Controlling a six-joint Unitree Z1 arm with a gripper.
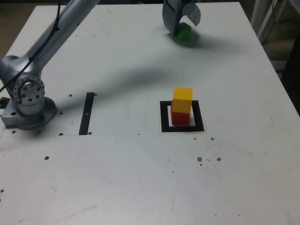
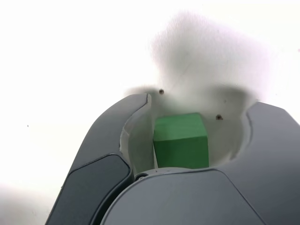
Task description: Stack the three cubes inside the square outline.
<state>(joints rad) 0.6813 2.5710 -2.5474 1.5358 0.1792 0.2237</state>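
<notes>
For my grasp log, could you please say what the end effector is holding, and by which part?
Nothing firmly yet: the green cube sits between the end effector's partly open jaws, with gaps visible at its sides.

Oblique overhead view; wrist close-up

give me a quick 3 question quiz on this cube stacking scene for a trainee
1. True or false: the yellow cube sits on the red cube inside the square outline.
2. Which cube lies between the pincer jaws? A red, B green, C yellow
3. Fill in: the thin black strip lies toward the exterior view's ____ of the outline.

Key: 1 true; 2 B, the green cube; 3 left.
</notes>
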